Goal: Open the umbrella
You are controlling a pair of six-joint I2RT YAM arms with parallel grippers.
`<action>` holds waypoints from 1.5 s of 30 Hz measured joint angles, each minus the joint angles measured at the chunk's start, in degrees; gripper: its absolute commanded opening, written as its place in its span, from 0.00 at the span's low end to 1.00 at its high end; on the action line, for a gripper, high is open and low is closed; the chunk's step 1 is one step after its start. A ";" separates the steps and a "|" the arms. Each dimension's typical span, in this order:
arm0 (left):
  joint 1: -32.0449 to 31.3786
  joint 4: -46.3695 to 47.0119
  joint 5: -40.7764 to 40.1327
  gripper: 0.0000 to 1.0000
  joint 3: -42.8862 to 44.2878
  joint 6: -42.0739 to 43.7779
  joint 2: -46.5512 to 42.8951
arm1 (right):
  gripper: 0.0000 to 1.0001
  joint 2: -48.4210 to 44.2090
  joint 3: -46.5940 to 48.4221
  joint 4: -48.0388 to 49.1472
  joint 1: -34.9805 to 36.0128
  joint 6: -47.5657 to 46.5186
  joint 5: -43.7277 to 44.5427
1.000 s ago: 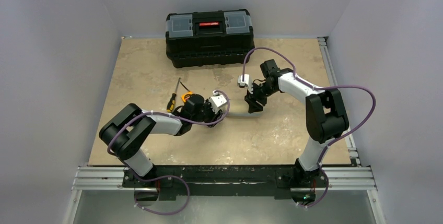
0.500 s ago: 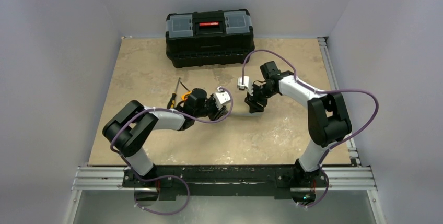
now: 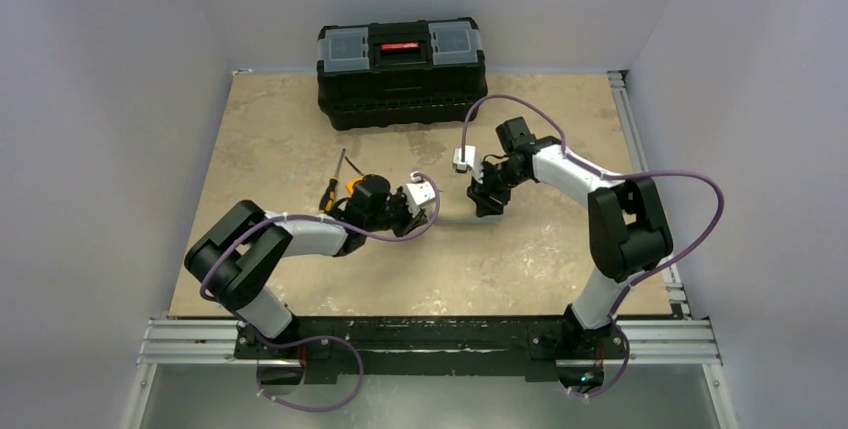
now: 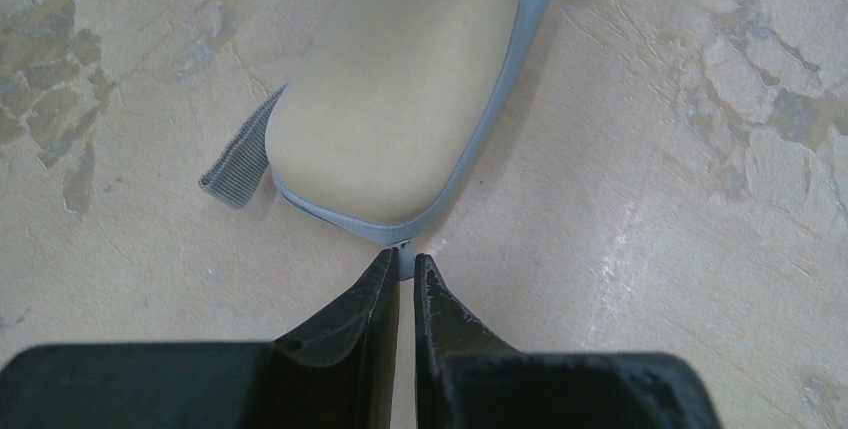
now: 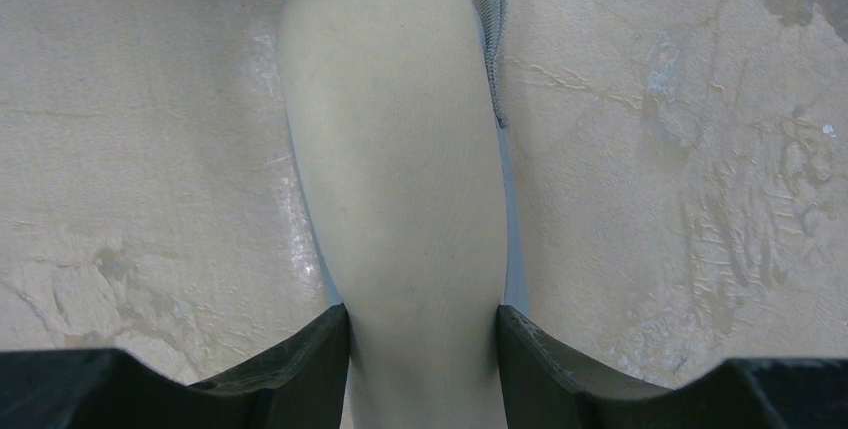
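The umbrella (image 5: 400,179) lies flat on the surface (image 4: 700,199) between the arms, inside its soft cream sleeve (image 4: 390,99). The right jaws clamp the covered body at one end. The left jaws are nearly together, pinching the grey tab at the other tip. It looks light and its cloth smooth and slippery, so that thin tab probably needs a firm pinch.

The table (image 3: 260,119) bears toolbox (image 3: 402,72), screwdriver (image 3: 331,187) and umbrella (image 5: 400,179).

left tool (image 3: 428,215), right tool (image 3: 487,205), umbrella (image 3: 455,217) seemingly between, toolbox (image 3: 402,71) behind
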 measured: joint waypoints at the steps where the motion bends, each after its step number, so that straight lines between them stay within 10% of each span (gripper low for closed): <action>1: 0.28 -0.02 0.00 0.14 -0.33 -0.50 -0.26 | 0.00 0.00 -0.04 0.00 0.13 -0.02 -0.13; 22: 1.79 -1.64 1.31 0.46 1.09 -1.14 1.60 | 0.00 -0.72 -0.96 0.83 0.17 -1.01 -0.17; 27: 1.73 -0.87 1.20 0.37 3.21 -1.03 5.05 | 0.00 -0.72 -0.96 0.83 0.17 -0.85 -0.17; 33: 1.38 0.24 1.18 0.00 4.92 -0.83 7.96 | 0.00 -0.70 -0.94 1.20 0.13 -0.02 0.11; 45: -1.90 1.51 0.00 0.00 4.09 -4.09 7.48 | 0.00 0.98 0.98 1.33 -0.04 12.22 -0.39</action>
